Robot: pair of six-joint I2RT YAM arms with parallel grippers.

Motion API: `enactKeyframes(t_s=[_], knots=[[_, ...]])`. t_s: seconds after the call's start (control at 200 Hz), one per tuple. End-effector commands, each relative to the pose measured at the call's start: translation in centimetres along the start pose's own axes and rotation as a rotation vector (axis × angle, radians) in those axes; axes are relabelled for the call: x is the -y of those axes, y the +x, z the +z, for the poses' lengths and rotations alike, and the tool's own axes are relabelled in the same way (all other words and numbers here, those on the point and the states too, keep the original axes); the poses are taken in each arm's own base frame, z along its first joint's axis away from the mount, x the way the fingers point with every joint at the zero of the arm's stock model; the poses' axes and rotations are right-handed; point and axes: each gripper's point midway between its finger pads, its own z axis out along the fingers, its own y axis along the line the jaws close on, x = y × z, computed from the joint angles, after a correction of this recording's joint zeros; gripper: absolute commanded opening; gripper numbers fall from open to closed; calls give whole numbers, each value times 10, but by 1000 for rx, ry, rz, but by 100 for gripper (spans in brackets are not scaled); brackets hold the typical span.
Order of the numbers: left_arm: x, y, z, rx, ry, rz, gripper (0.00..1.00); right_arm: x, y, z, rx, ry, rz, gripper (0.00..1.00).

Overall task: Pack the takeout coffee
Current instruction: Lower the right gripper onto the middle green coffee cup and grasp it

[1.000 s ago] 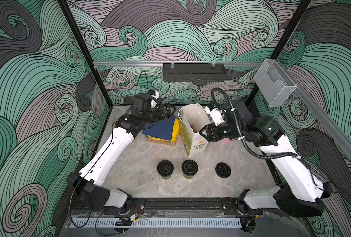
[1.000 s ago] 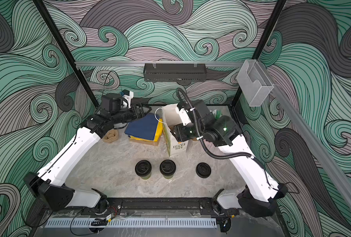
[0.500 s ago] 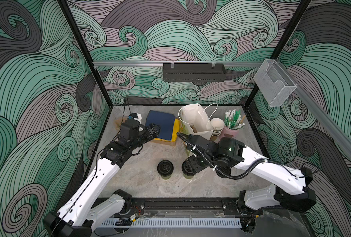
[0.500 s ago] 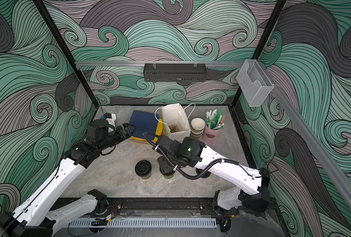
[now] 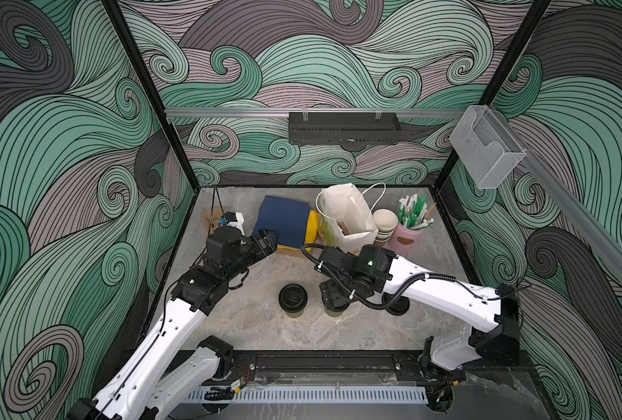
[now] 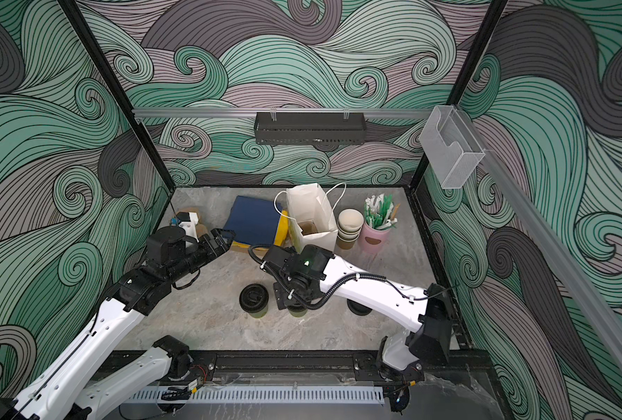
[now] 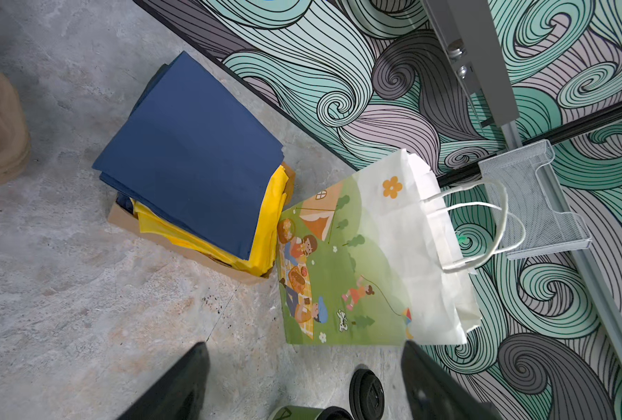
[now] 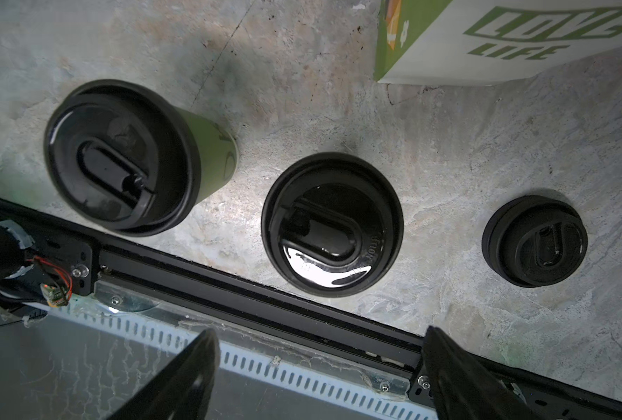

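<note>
2 lidded cups: left cup (image 5: 293,297), right cup (image 8: 333,223). 1 loose lid stack (image 8: 535,242); lids in it can't be counted. 1 paper bag (image 5: 346,218) with 2 handles. 1 stack of lidless cups (image 5: 385,220), number in it unclear. 1 pink holder (image 5: 406,238), straws too many to count. 1 napkin pile in 2 colours, blue napkins (image 5: 284,220) over yellow napkins (image 5: 312,227), in 1 cardboard tray (image 7: 127,222). 2 arms, 2 grippers: left gripper (image 7: 304,345), right gripper (image 8: 320,332). 1 black rack (image 5: 344,127) on the back wall. 1 clear bin (image 5: 484,149) on the side rail.
</note>
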Motion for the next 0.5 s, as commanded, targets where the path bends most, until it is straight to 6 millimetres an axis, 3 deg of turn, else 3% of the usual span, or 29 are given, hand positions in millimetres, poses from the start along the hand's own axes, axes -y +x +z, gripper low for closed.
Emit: enactKeyframes(t_s=[0.0,0.265,0.495], knots=[[14,-19,4,48,26,3,85,4,-2,6,-9,23,42,90],[19,-19,8,24,28,22,85,7,-3,26,-66,62,15,93],[18,-17,8,15,25,23,85,6,-2,37,-92,80,25,89]])
